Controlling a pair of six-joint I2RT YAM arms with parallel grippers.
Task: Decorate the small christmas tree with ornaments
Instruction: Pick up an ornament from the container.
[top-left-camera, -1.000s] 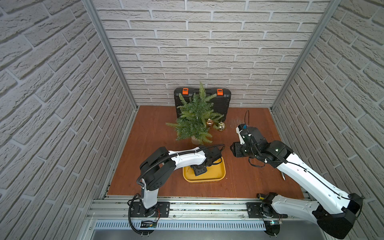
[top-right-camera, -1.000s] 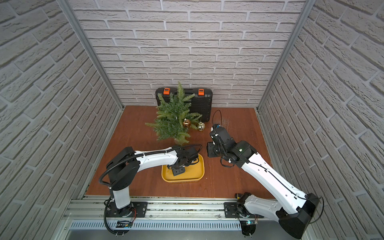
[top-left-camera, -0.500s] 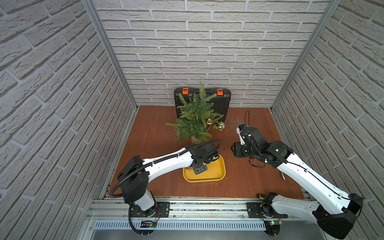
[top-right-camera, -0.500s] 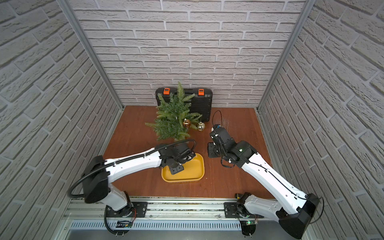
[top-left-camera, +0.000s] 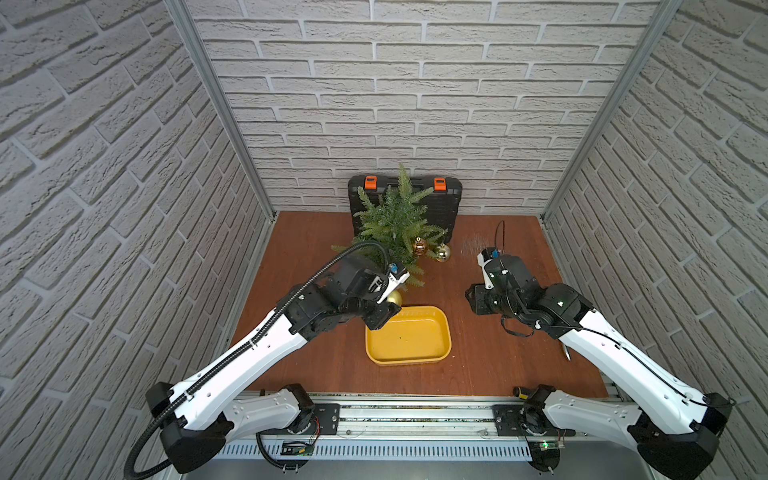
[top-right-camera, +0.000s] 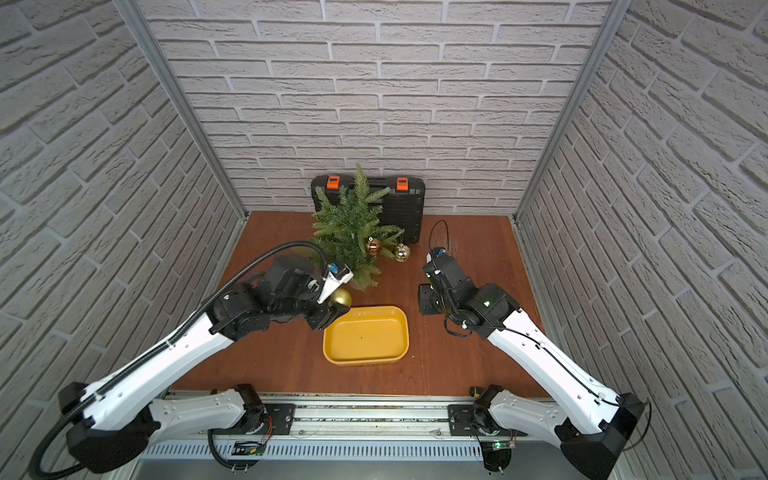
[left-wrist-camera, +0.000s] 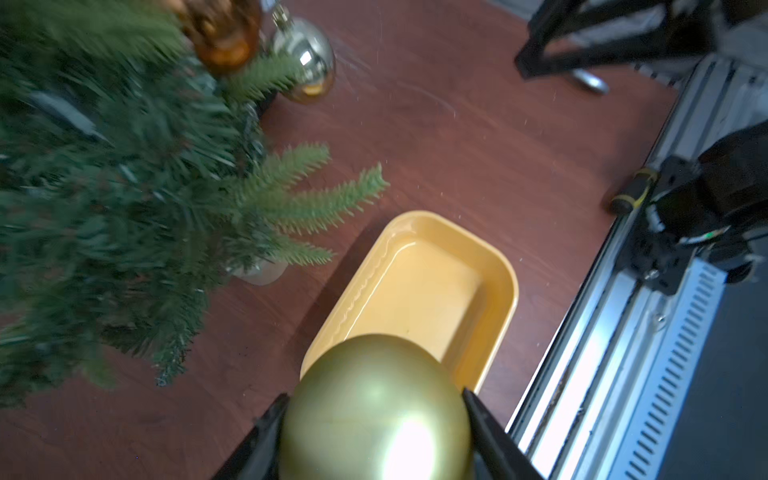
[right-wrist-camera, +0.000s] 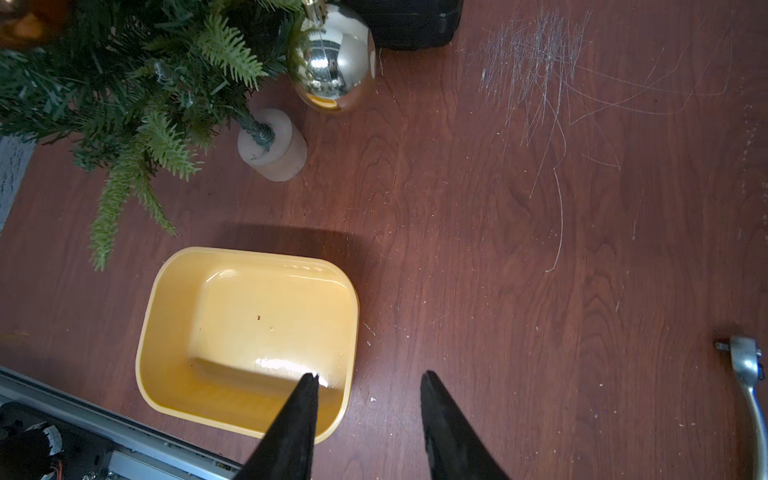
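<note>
The small christmas tree (top-left-camera: 395, 230) (top-right-camera: 353, 232) stands in front of the black case, on a pale base (right-wrist-camera: 274, 145). Two ornaments hang on its right side: a shiny copper-brown one (top-left-camera: 419, 247) (top-right-camera: 373, 246) (left-wrist-camera: 224, 37) and a shiny gold one (top-left-camera: 441, 252) (top-right-camera: 401, 252) (right-wrist-camera: 332, 62). My left gripper (top-left-camera: 386, 308) (left-wrist-camera: 376, 395) is shut on the larger matte gold ornament (top-left-camera: 394, 298) (top-right-camera: 340, 299) (left-wrist-camera: 376, 415). It holds it above the far left corner of the yellow tray (top-left-camera: 407, 338) (left-wrist-camera: 436, 282), near the tree's lower branches. My right gripper (top-left-camera: 473, 299) (right-wrist-camera: 369, 375) hangs open and empty, right of the tray.
The black case (top-left-camera: 451, 208) (top-right-camera: 411, 216) leans on the back wall. A metal tool handle (right-wrist-camera: 748, 374) lies by the right arm, and a yellow-black tool (left-wrist-camera: 631, 189) lies at the front rail. Nothing lies in the tray (right-wrist-camera: 249, 316).
My left gripper has closed on the matte gold ornament, lifted it out of the tray and raised it nearly straight up. The right arm has stayed still.
</note>
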